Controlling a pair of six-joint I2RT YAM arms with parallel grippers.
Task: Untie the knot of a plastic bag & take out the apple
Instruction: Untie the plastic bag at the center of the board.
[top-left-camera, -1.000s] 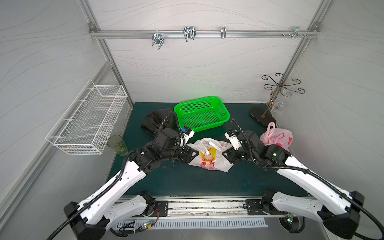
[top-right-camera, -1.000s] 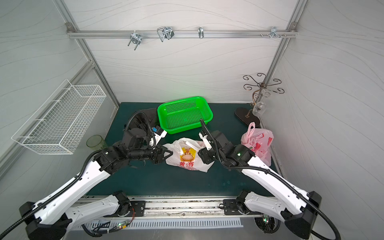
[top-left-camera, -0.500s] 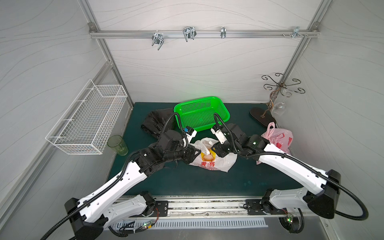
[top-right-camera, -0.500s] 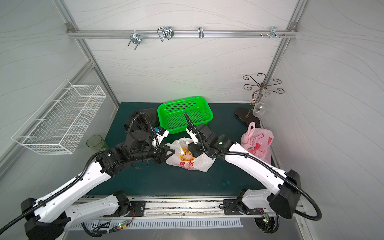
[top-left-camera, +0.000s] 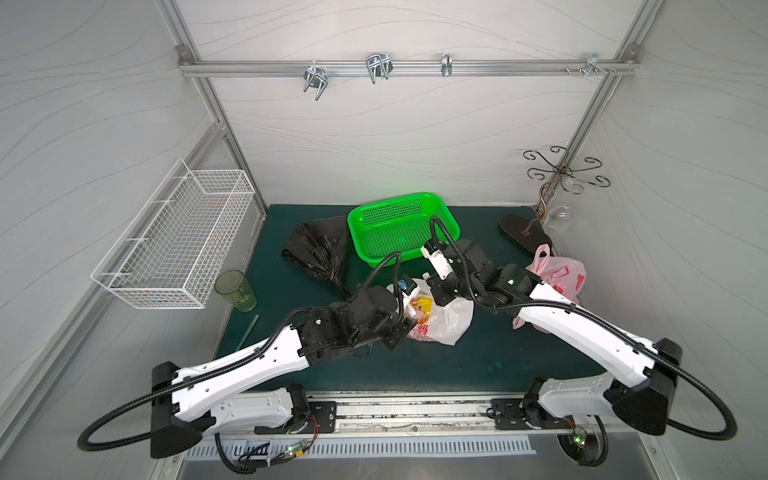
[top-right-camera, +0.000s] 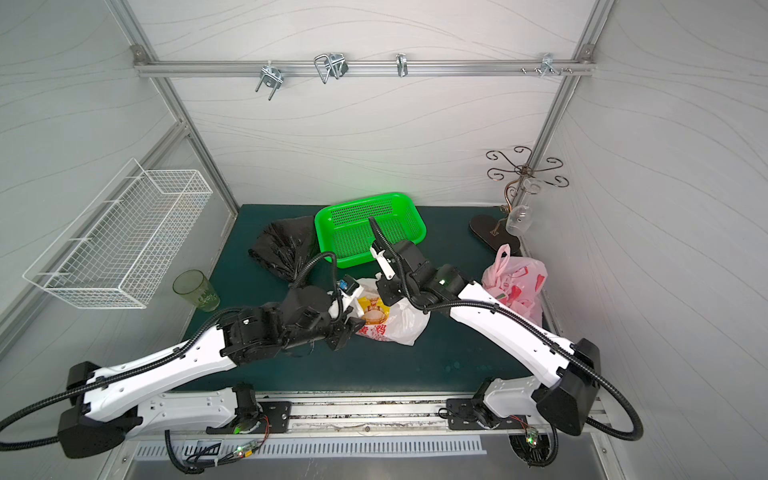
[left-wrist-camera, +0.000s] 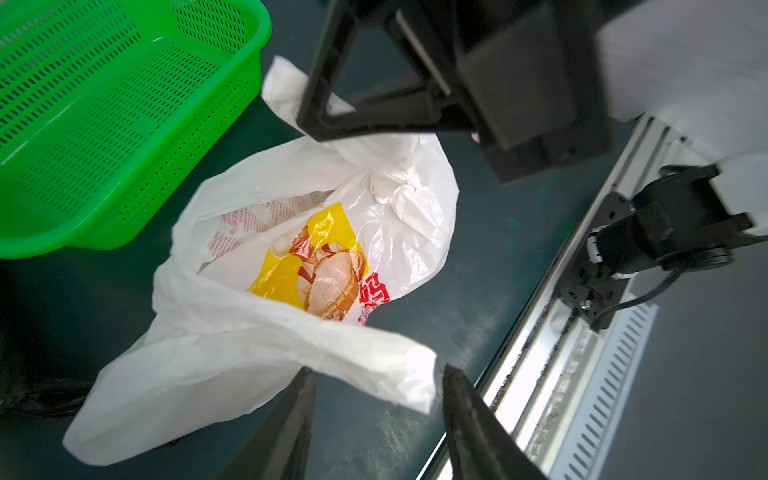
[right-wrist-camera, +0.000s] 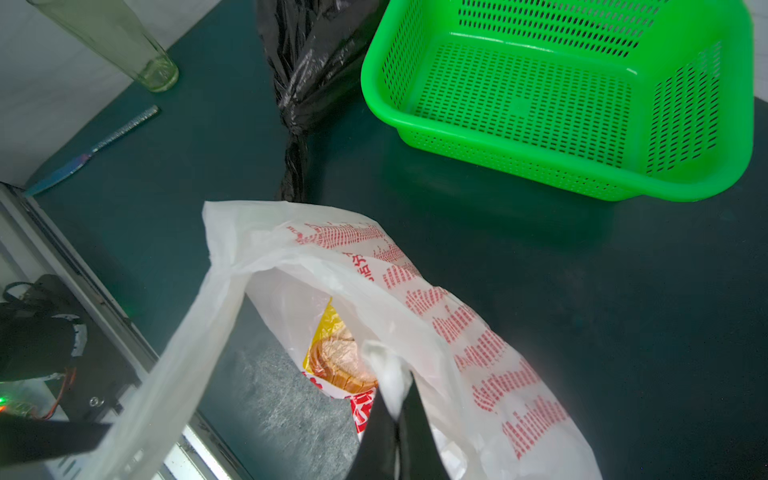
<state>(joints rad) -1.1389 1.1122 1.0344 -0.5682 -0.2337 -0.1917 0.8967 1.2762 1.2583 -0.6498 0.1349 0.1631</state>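
Currently you have three plastic bags on the dark green mat (top-left-camera: 457, 365): one white bag (top-left-camera: 440, 320), one black bag (top-left-camera: 320, 249) and one pink bag (top-left-camera: 561, 278). You also have one green basket (top-left-camera: 395, 228), one wire basket (top-left-camera: 178, 241) on the side wall, one cup (top-left-camera: 235, 290) and one metal stand (top-left-camera: 521, 237).

The white bag lies mid-mat, just in front of the green basket and between the two grippers. It is thin, crinkled, half-clear film with red lettering and a yellow printed panel. Its top is bunched into a crumpled twist (left-wrist-camera: 388, 189). What it holds cannot be made out.

The right gripper (right-wrist-camera: 397, 399) has its jaws closed tight on a twisted white tail of that bag. The left gripper (left-wrist-camera: 378, 370) has its jaws standing about half apart, and a loose flap of the bag lies across their tips.

The green basket is rectangular perforated plastic. The wire basket is a white grid. The cup is clear, greenish and tapered. The black bag is glossy and crumpled with a twisted neck. The pink bag has loop handles, and the stand has curled hooks.
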